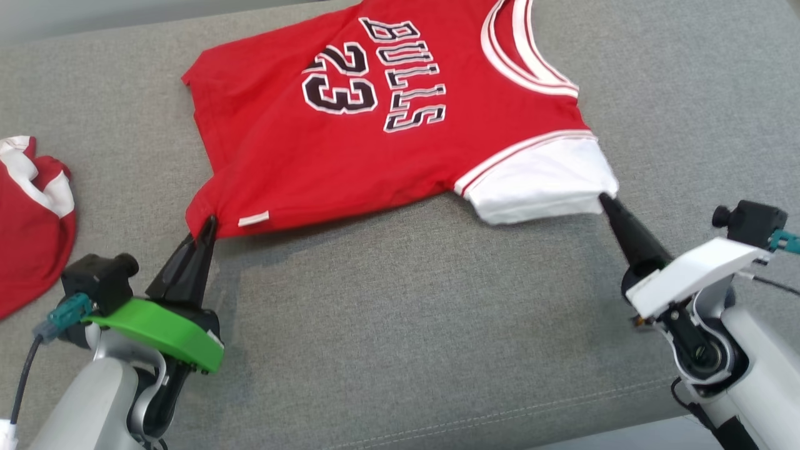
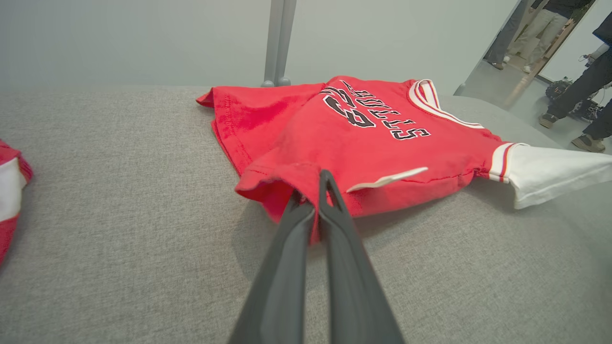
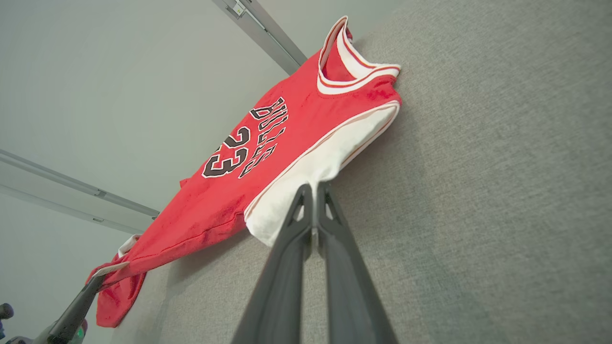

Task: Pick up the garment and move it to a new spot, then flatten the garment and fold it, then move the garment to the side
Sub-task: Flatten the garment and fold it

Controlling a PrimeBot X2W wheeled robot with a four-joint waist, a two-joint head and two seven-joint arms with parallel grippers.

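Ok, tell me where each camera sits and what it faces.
Head: above, looking down at the red jersey on the grey cushion; left gripper and right gripper show.
Left wrist: low, along its fingers pinching the jersey's hem corner.
Right wrist: along its fingers pinching the white sleeve.
Shared: the jersey's 23, in all three.

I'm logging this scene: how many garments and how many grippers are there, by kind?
Garments: 2, the red jersey and a second red garment.
Grippers: 2, left gripper and right gripper, both pinching the jersey.
Total: 4.

Cushion (image 1: 400,350) free front; red cloth (image 1: 28,237) L
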